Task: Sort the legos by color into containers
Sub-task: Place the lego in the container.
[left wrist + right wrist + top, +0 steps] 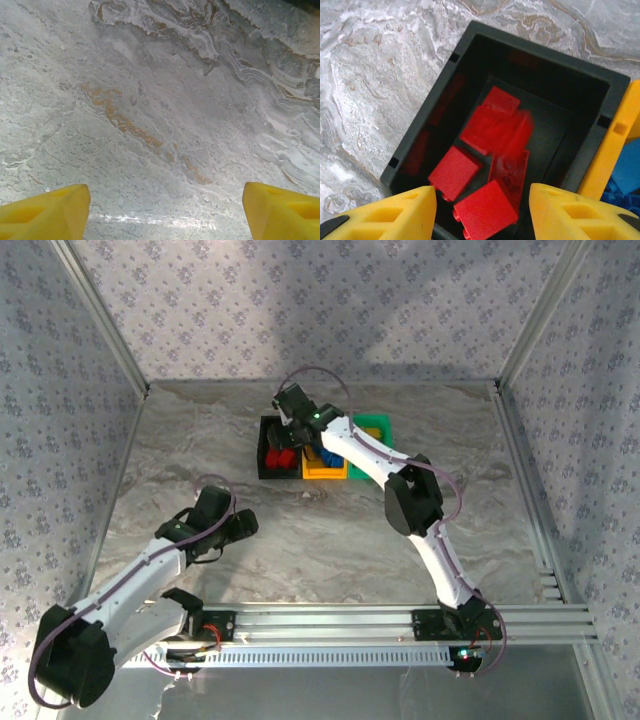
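Hovering over the black bin (pixel 545 50) with red legos (pixel 492 127) inside, the right fingers (pixel 395 215) are standing parted, released. The left fingers (pixel 45 212) are hanging parted, gripping nothing, above the desk (pixel 160 100).

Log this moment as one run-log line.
right gripper: open above black bin | red legos: in black bin | left gripper: open over table

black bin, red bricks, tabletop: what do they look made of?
Black bin: looks like moulded plastic with a semi-gloss finish; its inner walls carry faint red reflections. Red bricks: hard, smooth plastic with crisp edges, and studs along one brick's edge. Tabletop: grey marble pattern with brown veins; could be stone or printed laminate, can't tell.
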You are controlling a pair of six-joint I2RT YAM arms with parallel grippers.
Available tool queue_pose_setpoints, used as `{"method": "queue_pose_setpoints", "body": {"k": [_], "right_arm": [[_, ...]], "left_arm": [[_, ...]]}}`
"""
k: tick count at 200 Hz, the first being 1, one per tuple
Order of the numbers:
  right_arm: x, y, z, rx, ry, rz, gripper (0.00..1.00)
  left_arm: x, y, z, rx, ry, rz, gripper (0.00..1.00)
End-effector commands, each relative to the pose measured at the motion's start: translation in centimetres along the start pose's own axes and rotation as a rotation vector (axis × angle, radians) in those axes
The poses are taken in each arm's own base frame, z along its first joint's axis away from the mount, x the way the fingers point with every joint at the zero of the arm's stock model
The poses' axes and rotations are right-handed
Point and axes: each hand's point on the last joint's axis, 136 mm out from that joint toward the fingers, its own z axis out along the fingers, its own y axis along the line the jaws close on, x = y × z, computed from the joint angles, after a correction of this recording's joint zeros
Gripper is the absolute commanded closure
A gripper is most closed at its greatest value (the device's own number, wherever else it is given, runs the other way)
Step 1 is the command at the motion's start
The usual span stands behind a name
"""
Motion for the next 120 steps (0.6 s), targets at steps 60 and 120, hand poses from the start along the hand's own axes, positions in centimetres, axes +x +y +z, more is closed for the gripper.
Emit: {"method": "queue_pose_setpoints", "body": {"k": [60,120], "right_arm": [[4.8,-3.6,-11.3,0.142,-0.104,-0.074,0.44],[10.4,-11.4,-20.6,0.364,-0.244,-0.039,0.4]], "left_arm": [[-2.0,1.0,-0.8,-0.049,-0.102,0.003,0.2],[-6.3,2.6,-2.6,-0.119,-0.292,-0.046,0.02]]}}
